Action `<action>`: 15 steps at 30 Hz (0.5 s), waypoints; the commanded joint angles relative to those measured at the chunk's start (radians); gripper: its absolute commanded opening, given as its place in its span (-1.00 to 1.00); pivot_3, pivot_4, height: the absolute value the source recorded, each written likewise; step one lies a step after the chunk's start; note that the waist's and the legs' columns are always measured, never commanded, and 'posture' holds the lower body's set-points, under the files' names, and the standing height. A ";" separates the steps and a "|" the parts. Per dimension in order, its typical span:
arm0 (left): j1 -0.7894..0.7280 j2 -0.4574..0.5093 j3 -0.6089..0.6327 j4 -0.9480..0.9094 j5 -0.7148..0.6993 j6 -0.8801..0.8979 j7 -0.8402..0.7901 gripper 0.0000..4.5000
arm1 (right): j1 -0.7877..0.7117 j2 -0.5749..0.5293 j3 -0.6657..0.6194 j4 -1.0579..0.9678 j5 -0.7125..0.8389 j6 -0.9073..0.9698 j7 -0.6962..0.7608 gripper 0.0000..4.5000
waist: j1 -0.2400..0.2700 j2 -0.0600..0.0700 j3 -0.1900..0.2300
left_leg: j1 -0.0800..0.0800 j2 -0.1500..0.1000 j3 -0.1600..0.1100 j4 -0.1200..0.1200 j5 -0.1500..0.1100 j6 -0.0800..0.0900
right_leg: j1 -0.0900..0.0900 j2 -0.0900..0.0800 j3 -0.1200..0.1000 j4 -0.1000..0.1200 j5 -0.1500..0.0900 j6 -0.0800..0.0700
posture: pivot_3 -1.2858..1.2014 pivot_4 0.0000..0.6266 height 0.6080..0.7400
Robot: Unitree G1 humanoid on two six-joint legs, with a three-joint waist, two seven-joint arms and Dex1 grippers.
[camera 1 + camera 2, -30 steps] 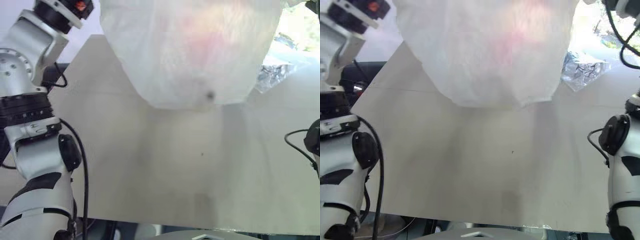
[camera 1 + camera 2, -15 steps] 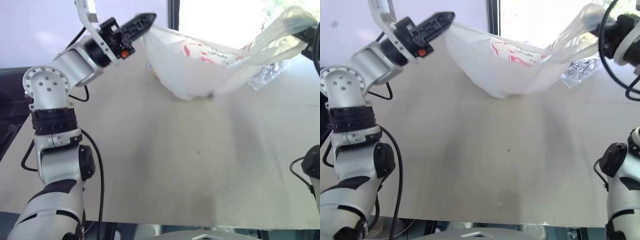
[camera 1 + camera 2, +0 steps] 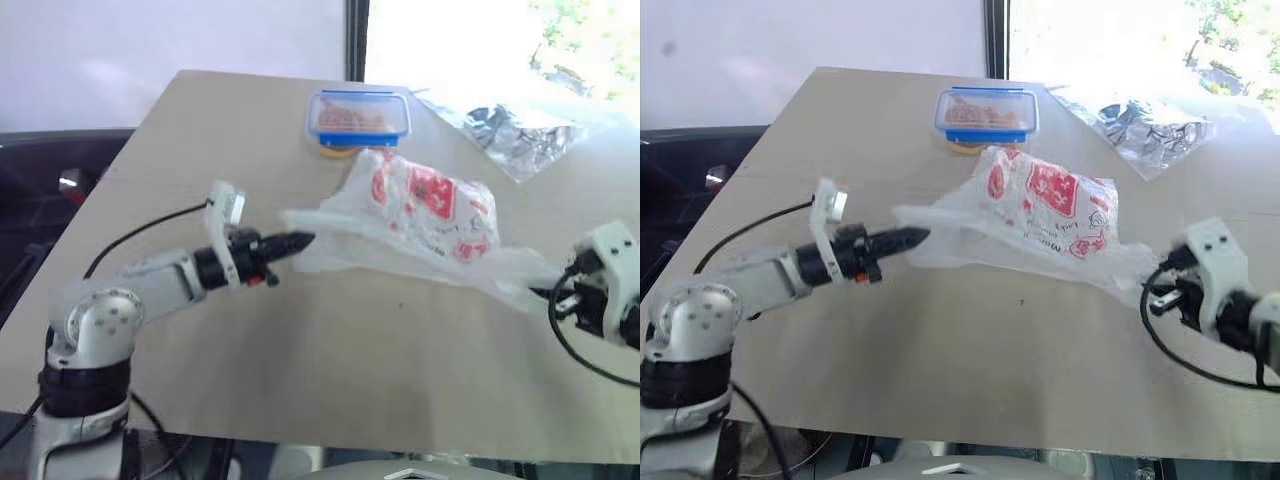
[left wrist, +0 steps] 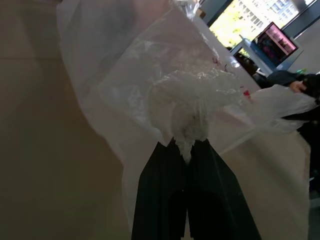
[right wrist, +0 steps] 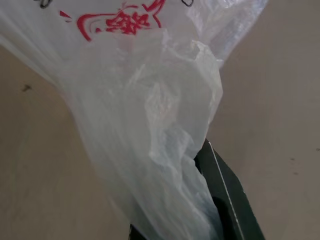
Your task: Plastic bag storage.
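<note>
While the desk (image 3: 300,400) presents a broad, flat, pale matte surface, the plastic bag (image 3: 1040,215) lies stretched across its middle as a thin, translucent white film with red printed logos, crumpled and slack between its two held ends. Judged by its drape, the bag is very light, wholly limp and somewhat slippery; it offers no stiffness, so it is best taken at bunched edges or handles, where gathered film gives the fingers something to bite on. Beyond it sits a rectangular blue-lidded food box (image 3: 986,113), rigid and smooth, and to the far right a silvery wrapper (image 3: 1150,125), creased and shiny. The left pincer (image 3: 922,236) is clamped together on a gathered wad of film at the bag's left end, as the left wrist view confirms. The right pincer (image 5: 212,210) is likewise closed on the twisted right end of the bag
</note>
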 commanded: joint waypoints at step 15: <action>0.477 0.128 0.234 -0.047 0.314 -0.416 -0.445 0.97 | 0.523 0.123 -0.304 0.014 0.079 -0.646 0.476 1.00 | 0.003 0.001 -0.001 | 0.014 0.004 -0.001 -0.009 -0.002 0.003 | 0.016 -0.004 0.000 -0.011 -0.001 -0.002 | 0.03 -0.52 1.00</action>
